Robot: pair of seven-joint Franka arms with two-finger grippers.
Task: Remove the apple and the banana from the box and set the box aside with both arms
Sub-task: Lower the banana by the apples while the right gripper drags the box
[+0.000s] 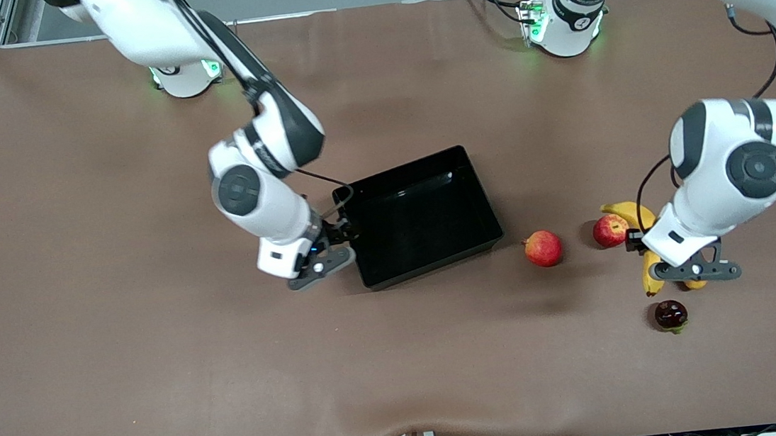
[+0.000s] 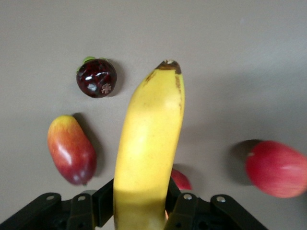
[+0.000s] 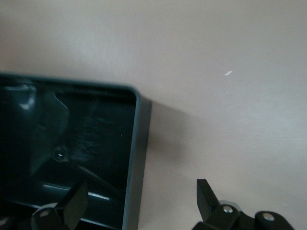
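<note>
The black box (image 1: 487,203) stands mid-table, with nothing in it that I can see. My right gripper (image 1: 335,246) is open well above the box's wall toward the right arm's end. In the right wrist view one finger is over the box and one past it. My left gripper (image 1: 669,258) is shut on the yellow banana (image 1: 631,213), high over the table toward the left arm's end. In the left wrist view the banana (image 2: 148,143) sticks out from between the fingers (image 2: 184,203). The small red apple (image 1: 610,230) lies below the banana; a sliver of it (image 2: 181,180) shows past the banana.
A pinkish-red round fruit (image 1: 542,248) (image 2: 276,167) lies between box and apple. A red-and-yellow mango (image 2: 71,148) lies below the banana, mostly under my left hand in the front view. A dark round fruit (image 1: 671,314) (image 2: 96,77) lies nearer the front camera.
</note>
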